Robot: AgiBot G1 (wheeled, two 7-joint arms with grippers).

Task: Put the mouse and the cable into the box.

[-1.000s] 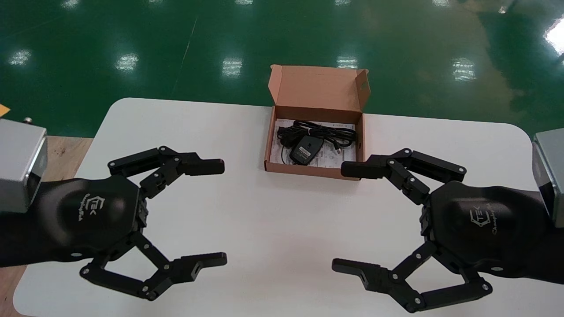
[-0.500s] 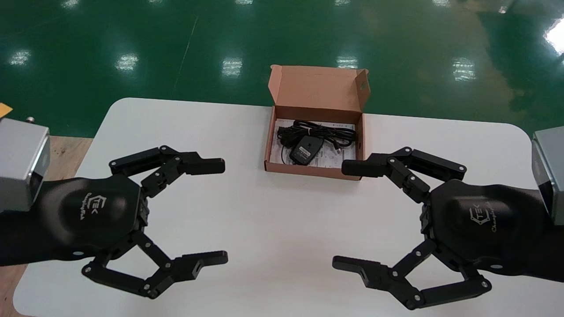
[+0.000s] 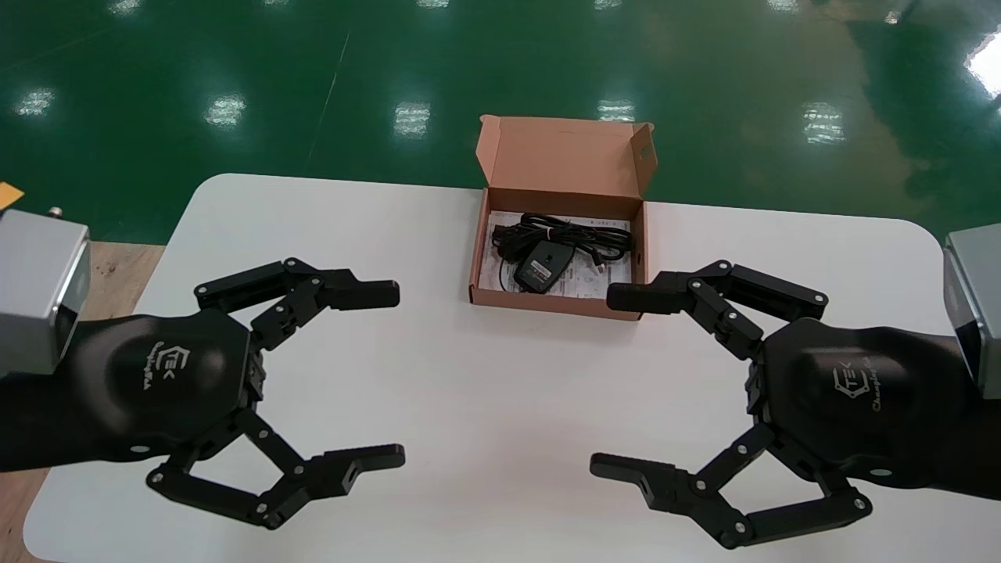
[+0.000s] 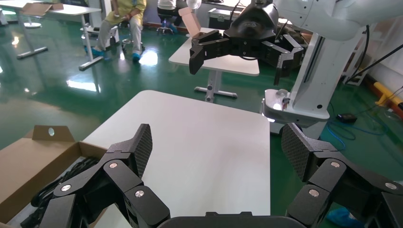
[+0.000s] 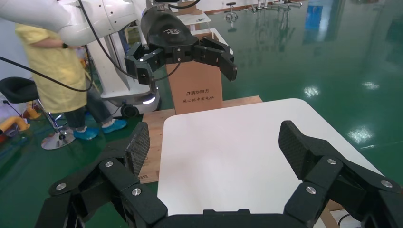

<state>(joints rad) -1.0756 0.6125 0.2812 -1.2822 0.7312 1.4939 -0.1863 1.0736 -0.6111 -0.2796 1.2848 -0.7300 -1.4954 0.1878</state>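
Observation:
A brown cardboard box (image 3: 557, 303) stands at the far middle of the white table (image 3: 485, 391), its lid raised at the back. Inside lie a black mouse (image 3: 543, 265) and a coiled black cable (image 3: 571, 235) on a printed sheet. My left gripper (image 3: 395, 374) hovers open over the table's near left, well short of the box. My right gripper (image 3: 614, 381) hovers open at the near right, its upper fingertip close to the box's front right corner. Nothing is between either pair of fingers. The left wrist view shows the box's edge (image 4: 28, 161) and part of the cable (image 4: 64, 178).
The table has rounded corners and green floor beyond its far edge. A wooden pallet (image 3: 102, 266) lies past the left edge. The right wrist view shows a person in yellow (image 5: 52, 57) and a cardboard carton (image 5: 197, 80) beyond the table.

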